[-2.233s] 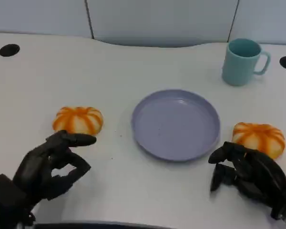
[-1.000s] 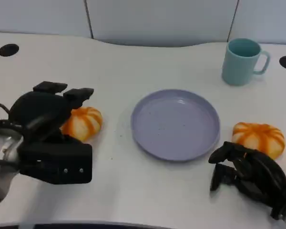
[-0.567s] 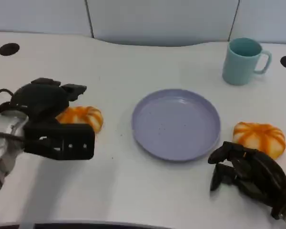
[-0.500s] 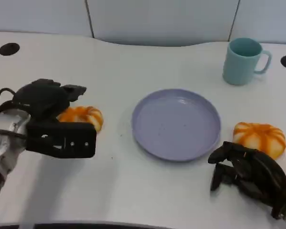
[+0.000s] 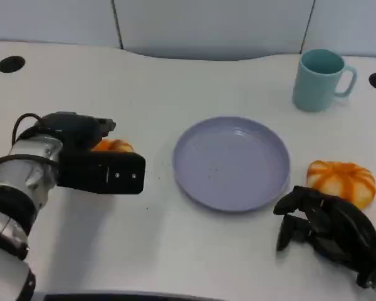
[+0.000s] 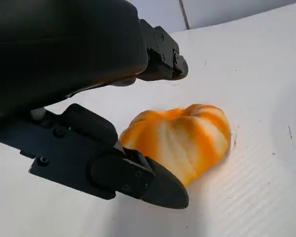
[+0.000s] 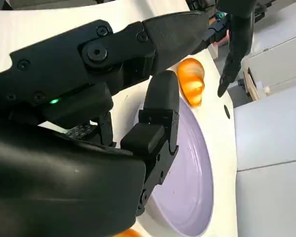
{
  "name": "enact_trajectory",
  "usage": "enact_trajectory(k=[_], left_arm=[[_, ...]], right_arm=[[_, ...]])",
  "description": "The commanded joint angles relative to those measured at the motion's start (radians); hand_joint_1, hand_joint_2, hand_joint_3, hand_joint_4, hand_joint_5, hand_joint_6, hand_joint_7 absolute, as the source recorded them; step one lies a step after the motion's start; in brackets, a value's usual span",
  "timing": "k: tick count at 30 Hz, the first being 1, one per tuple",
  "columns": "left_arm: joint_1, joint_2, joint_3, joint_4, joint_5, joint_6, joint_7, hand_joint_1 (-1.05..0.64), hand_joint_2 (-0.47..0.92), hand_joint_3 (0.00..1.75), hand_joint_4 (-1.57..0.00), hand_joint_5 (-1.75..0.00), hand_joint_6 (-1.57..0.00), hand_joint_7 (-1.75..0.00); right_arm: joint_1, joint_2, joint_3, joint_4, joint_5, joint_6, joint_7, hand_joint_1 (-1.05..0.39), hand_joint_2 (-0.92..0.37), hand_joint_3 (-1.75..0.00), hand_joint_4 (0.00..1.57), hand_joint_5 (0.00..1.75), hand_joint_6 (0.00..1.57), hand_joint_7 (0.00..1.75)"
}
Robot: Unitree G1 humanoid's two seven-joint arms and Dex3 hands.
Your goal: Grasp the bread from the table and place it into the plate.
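Dropping onto the bun now: left hand point(image 5: 81, 135) has come down from above over the last second and sits over the left bread point(image 6: 187, 138), mid-left of the head frame. Wrist cam shows fingers point(image 6: 138, 177) straddling it, still spread, not clamped yet, so the grasp is about to close. Plate point(image 5: 232, 164) centre frame, well apart. Right hand point(image 5: 326, 229) unchanged, lower right, fingers loosely curled, holding nothing, just beside the second bread point(image 5: 339, 180)

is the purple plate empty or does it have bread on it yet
Empty. The purple plate shows only bare surface; one bread lies right of it, the other bread on the table.
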Motion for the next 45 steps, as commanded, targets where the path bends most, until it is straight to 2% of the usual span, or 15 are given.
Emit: enact_trajectory(k=[1,7,11,18,23,28,37,41,42,43,45], left_arm=[[-0.045,-0.015,-0.020,0.059,-0.008,0.022,0.015,-0.91,0.85,0.00,0.00,-0.29,-0.20,-0.01],[-0.057,-0.045,-0.033,0.100,-0.015,0.052,0.008,-0.89,0.86,0.00,0.00,-0.31,-0.19,-0.01],[-0.054,-0.061,-0.035,0.120,-0.021,0.069,0.008,-0.89,0.85,0.00,0.00,-0.31,-0.18,0.00],[-0.048,-0.085,-0.045,0.138,-0.030,0.087,0.023,-0.89,0.85,0.00,0.00,-0.32,-0.20,-0.01],[-0.047,-0.104,-0.056,0.151,-0.030,0.107,0.023,-0.88,0.84,0.00,-0.02,-0.34,-0.22,-0.02],[-0.046,-0.117,-0.062,0.162,-0.035,0.120,0.009,-0.86,0.84,0.00,-0.02,-0.36,-0.23,-0.02],[-0.030,-0.138,-0.065,0.170,-0.045,0.134,0.003,-0.81,0.78,0.00,-0.05,-0.38,-0.26,-0.02],[-0.020,-0.138,-0.076,0.172,-0.036,0.138,0.036,-0.70,0.76,0.00,-0.23,-0.45,-0.37,-0.07],[-0.018,-0.136,-0.088,0.173,-0.026,0.137,0.048,-0.64,0.79,0.00,-0.33,-0.64,-0.54,-0.13],[-0.016,-0.134,-0.099,0.174,-0.015,0.135,0.058,-0.61,0.80,0.00,-0.35,-0.79,-0.64,-0.17],[-0.009,-0.128,-0.108,0.178,-0.011,0.128,0.078,-0.55,0.81,0.01,-0.43,-0.92,-0.78,-0.24]], right_arm=[[0.044,-0.004,0.001,0.020,-0.007,0.018,-0.004,-0.52,-0.92,-0.12,0.60,1.56,0.72,1.07],[0.043,-0.005,0.002,0.033,-0.012,-0.003,0.000,-0.53,-0.92,-0.13,0.60,1.54,0.72,1.06],[0.042,-0.005,0.002,0.025,-0.007,0.016,-0.006,-0.52,-0.92,-0.13,0.61,1.55,0.72,1.06],[0.038,0.001,-0.001,0.050,-0.007,-0.020,0.000,-0.52,-0.92,-0.13,0.62,1.55,0.73,1.06],[0.045,-0.001,0.002,0.017,-0.001,0.014,-0.002,-0.51,-0.92,-0.13,0.60,1.57,0.72,1.06],[0.047,-0.003,0.006,0.009,-0.005,0.016,-0.001,-0.54,-0.92,-0.13,0.60,1.60,0.72,1.07],[0.041,0.000,-0.010,0.059,0.007,-0.035,0.028,-0.54,-0.92,-0.13,0.59,1.61,0.73,1.04],[0.039,-0.001,-0.013,0.064,0.010,-0.031,0.030,-0.53,-0.92,-0.14,0.59,1.61,0.73,1.04],[0.040,-0.001,-0.012,0.060,0.010,-0.030,0.029,-0.53,-0.92,-0.14,0.59,1.61,0.73,1.04],[0.040,-0.001,-0.012,0.056,0.010,-0.026,0.030,-0.53,-0.92,-0.14,0.59,1.61,0.73,1.04],[0.041,-0.001,-0.012,0.051,0.013,-0.017,0.029,-0.54,-0.92,-0.14,0.58,1.60,0.72,1.04]])
